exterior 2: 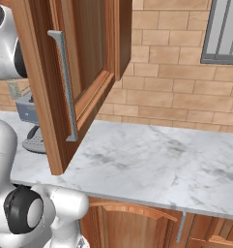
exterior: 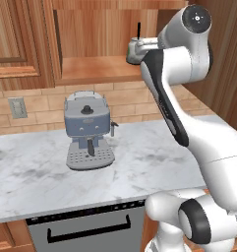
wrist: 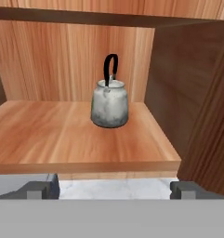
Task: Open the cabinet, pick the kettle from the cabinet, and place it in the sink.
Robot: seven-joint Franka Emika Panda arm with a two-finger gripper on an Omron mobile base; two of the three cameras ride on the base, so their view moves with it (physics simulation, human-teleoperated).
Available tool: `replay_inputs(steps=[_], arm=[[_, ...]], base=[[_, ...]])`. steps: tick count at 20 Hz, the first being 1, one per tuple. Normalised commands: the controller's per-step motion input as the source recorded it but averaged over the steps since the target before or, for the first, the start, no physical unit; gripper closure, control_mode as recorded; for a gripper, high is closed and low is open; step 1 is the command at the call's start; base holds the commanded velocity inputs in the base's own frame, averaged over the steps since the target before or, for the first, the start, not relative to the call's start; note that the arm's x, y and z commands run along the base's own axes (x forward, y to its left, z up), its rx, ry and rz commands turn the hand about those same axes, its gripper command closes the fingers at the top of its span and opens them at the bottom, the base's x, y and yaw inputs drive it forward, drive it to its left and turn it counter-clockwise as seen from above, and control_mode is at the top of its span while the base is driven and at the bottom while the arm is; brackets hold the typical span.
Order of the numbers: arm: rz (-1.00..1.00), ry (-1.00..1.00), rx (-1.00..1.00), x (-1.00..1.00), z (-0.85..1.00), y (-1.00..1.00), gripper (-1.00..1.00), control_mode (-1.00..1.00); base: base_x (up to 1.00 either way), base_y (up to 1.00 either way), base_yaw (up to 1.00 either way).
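The cabinet [exterior: 93, 69] stands open, and its door [exterior 2: 91, 72] with the silver bar handle [exterior 2: 64, 82] swings out over the counter. On the wooden shelf [wrist: 62, 135] stands the kettle [wrist: 109, 106], pale silver with a round lid and an upright black handle. It sits toward the back right of the shelf. My gripper [wrist: 112, 188] is open in front of the shelf's edge, level with the kettle and well short of it, with nothing between the fingertips [wrist: 39, 189]. The kettle [exterior: 133, 53] peeks out from behind my forearm. The sink is out of view.
A blue-grey espresso machine [exterior: 88, 130] stands on the marble counter [exterior: 36, 177] below the cabinet. The cabinet's right wall [wrist: 187, 93] is close beside the kettle. A dishwasher front [exterior: 85, 229] sits under the counter, and a window [exterior 2: 223, 31] is at the far right.
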Motion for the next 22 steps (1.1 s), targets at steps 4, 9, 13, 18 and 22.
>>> replay_inputs(steps=[4,9,13,18,22], arm=[[-0.04,-0.04,0.00,0.23,0.01,0.00,-1.00,-1.00],[-0.03,-0.01,0.00,0.24,-0.01,0.00,-1.00,-1.00],[-0.02,-0.05,0.00,0.26,-0.03,0.00,-1.00,-1.00],[-0.02,-0.04,0.00,0.29,-0.01,0.00,-1.00,-1.00],[-0.01,0.00,0.00,0.34,0.00,0.00,-1.00,-1.00]], base=[[0.00,0.00,0.00],[0.00,0.00,0.00],[0.00,0.00,0.00],[0.00,0.00,0.00],[0.00,0.00,0.00]])
